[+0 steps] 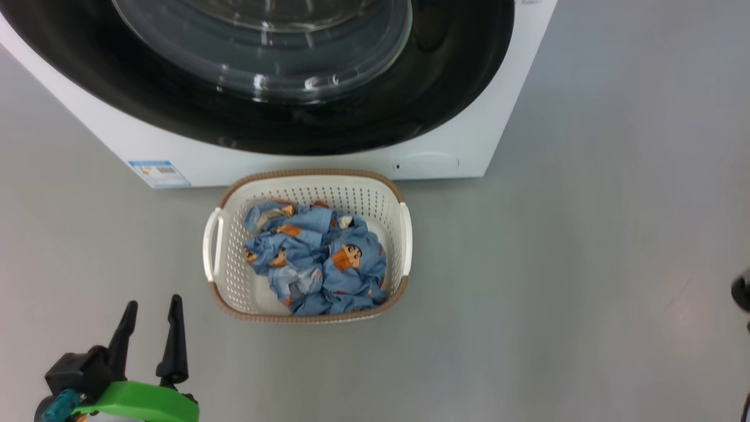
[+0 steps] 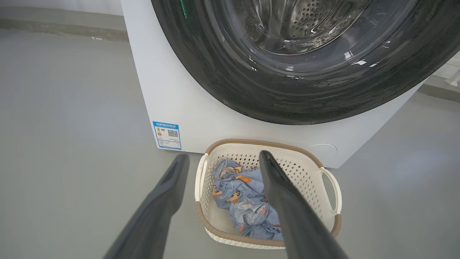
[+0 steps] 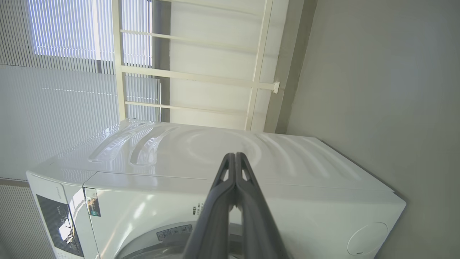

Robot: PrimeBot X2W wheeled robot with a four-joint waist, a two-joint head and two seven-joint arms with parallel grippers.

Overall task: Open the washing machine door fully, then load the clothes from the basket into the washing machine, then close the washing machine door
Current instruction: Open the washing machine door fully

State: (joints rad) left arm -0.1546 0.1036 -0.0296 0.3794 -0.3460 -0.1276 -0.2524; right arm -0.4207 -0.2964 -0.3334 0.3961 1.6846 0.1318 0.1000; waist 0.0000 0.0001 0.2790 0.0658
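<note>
One crumpled clothes (image 1: 316,258) heap in perforated basket (image 1: 234,284); left end effector (image 1: 153,302) spread, right end effector (image 3: 235,155) pressed together.

A smooth, pale grey floor (image 1: 586,264) is seen, bare and evenly lit. A big white boxy front-loading washing machine (image 1: 480,117) is stood on it at the far side. A small cream-white rectangular plastic basket (image 1: 234,281), with perforated sides and a brown woven rim, is set on the floor just in front of the machine's base; whether the two touch cannot be told.
</note>
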